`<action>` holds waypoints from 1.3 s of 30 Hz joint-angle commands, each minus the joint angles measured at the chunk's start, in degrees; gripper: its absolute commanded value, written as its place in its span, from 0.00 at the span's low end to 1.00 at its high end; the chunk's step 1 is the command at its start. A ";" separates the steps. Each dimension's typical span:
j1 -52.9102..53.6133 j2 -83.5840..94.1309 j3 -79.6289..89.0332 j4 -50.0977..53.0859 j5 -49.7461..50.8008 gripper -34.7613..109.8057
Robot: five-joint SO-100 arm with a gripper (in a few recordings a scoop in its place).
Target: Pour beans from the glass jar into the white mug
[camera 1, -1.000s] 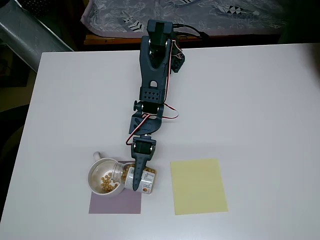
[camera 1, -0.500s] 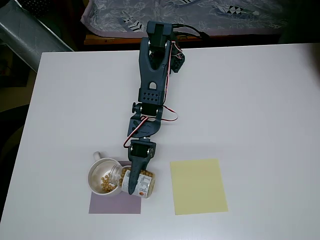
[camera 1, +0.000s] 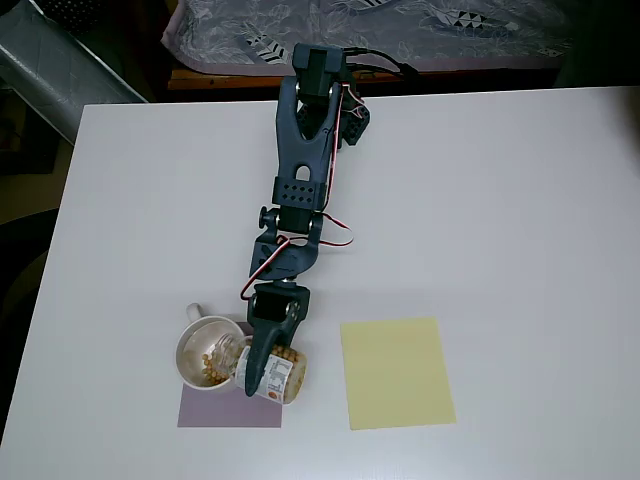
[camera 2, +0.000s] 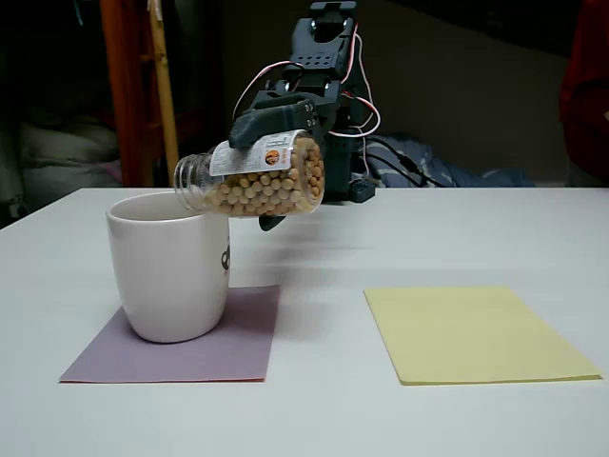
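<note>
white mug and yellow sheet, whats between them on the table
In the fixed view, only bare table and the edge of the purple mat under the white mug lie before the yellow sheet.

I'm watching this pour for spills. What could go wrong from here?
The glass jar lies nearly level in the tool, its mouth just over the rim of the white mug, so a small sideways drift might drop beans onto the purple mat. Most beans sit in the jar; a sudden steeper tilt may release them in a rush and bounce some out. The jar could also knock the rim.
</note>
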 commanded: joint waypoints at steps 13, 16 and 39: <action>3.34 0.44 -3.52 2.72 1.67 0.24; 3.34 0.35 -3.43 2.81 1.58 0.24; 0.26 1.76 -2.90 2.64 -16.79 0.24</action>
